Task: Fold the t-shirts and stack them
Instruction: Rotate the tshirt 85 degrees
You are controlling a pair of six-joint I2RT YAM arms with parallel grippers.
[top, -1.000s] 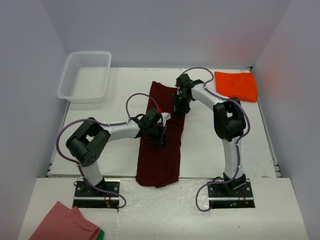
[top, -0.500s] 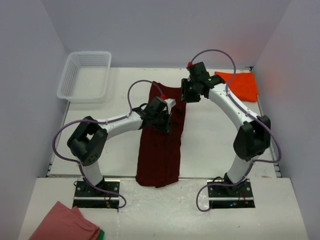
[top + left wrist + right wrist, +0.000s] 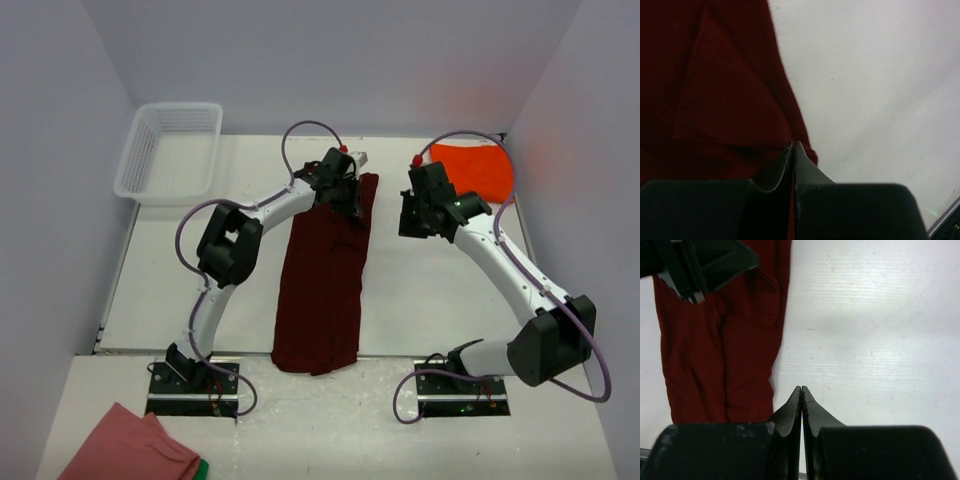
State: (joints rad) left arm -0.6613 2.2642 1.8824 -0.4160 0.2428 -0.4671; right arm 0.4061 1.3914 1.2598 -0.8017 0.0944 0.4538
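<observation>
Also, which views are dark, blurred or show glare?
Top external: even light, sharp, red glow on the right wall beside the orange t-shirt. Left wrist: maroon t-shirt dark red, left pincer blurred. Right wrist: table bright, no hard glare.

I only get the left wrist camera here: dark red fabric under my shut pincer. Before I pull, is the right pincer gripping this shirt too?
Observer: No. The right pincer is shut on nothing, above bare table to the right of the maroon t-shirt.
Operator: How does the whole shirt lie?
Observer: As one long narrow strip, its near end reaching past the table's near edge.
Operator: And the second shirt?
Observer: The orange-red t-shirt lies flat at the far right corner, neither pincer on it.
</observation>
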